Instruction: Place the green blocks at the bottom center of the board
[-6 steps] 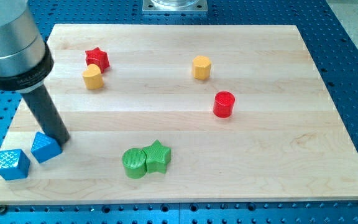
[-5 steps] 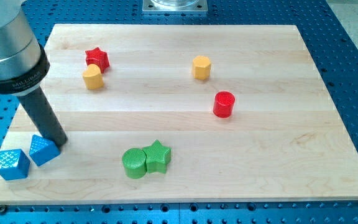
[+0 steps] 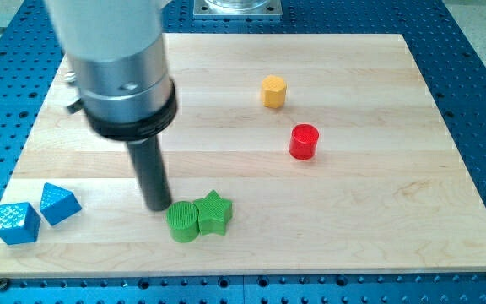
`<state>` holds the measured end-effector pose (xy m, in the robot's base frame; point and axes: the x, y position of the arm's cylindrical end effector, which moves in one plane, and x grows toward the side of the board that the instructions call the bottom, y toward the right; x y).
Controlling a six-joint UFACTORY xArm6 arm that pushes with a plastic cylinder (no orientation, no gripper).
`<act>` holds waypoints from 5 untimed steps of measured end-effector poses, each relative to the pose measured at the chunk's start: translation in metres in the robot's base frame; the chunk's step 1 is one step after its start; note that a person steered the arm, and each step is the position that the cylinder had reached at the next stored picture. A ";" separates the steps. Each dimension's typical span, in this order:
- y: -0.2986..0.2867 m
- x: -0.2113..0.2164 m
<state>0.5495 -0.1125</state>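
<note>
A green cylinder (image 3: 182, 222) and a green star (image 3: 214, 212) sit touching each other near the view's bottom, a little left of the board's middle. My tip (image 3: 159, 206) rests on the board just at the upper left of the green cylinder, close to it or touching it. The arm's grey body hides the board's upper left part.
A yellow hexagonal block (image 3: 273, 91) and a red cylinder (image 3: 304, 141) lie right of centre. Two blue blocks, a cube (image 3: 17, 224) and a wedge (image 3: 59, 203), sit at the board's bottom left corner. The wooden board (image 3: 378, 194) lies on a blue perforated table.
My tip has moved right from beside the blue wedge to the green cylinder's upper left. The arm now covers the red star and yellow block at upper left. The blocks have stayed put.
</note>
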 end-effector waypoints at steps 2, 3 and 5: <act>0.006 0.021; 0.040 0.020; 0.077 -0.010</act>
